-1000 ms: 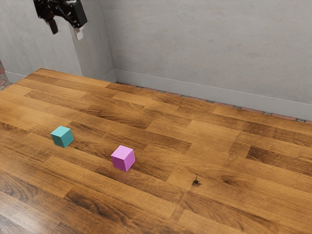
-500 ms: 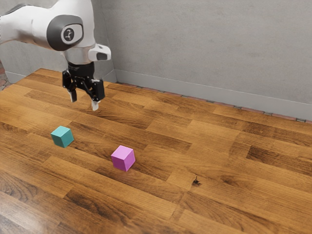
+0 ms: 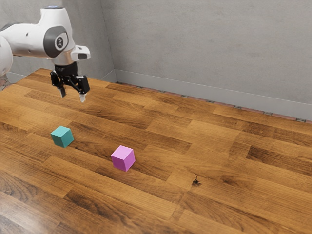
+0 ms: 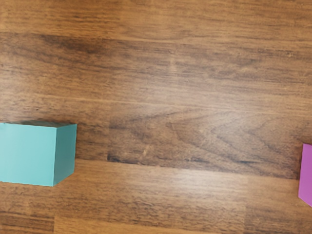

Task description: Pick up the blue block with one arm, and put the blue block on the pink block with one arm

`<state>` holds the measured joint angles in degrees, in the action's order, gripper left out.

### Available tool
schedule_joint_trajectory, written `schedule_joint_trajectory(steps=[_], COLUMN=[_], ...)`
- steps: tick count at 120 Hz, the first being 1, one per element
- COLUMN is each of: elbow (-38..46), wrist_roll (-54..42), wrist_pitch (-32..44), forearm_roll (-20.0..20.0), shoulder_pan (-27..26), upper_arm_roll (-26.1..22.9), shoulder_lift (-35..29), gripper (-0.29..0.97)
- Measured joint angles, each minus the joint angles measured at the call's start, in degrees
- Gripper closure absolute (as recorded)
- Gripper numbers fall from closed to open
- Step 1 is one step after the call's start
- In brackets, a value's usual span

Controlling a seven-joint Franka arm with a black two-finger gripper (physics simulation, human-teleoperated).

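Blue block (image 3: 62,136) sat on the wood surface (image 3: 219,146) near its edge at the exterior view's left, pink block (image 3: 123,158) nearby and apart. It looked light, rigid, flat-sided: pinch two opposite faces. Gripper (image 3: 72,96) hung above, off-centre, fingers spread, empty. It had shifted toward that edge in the last half second, blocks unmoved
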<state>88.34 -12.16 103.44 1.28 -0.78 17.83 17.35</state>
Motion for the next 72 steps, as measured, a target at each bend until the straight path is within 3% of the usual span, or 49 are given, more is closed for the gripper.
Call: schedule_joint_trajectory(steps=[43, 58, 72], elbow=[7.9, 7.0, 5.6], wrist_roll=[-10.5, -13.6, -16.0], wrist_pitch=[8.7, 10.1, 10.8], forearm_roll=[2.5, 1.8, 1.2], shoulder_pan=[5.5, 13.3, 15.6], upper_arm_roll=[1.3, -5.7, -7.1], shoulder_lift=[4.3, 5.7, 9.1], gripper=[0.0, 0.0, 0.0])
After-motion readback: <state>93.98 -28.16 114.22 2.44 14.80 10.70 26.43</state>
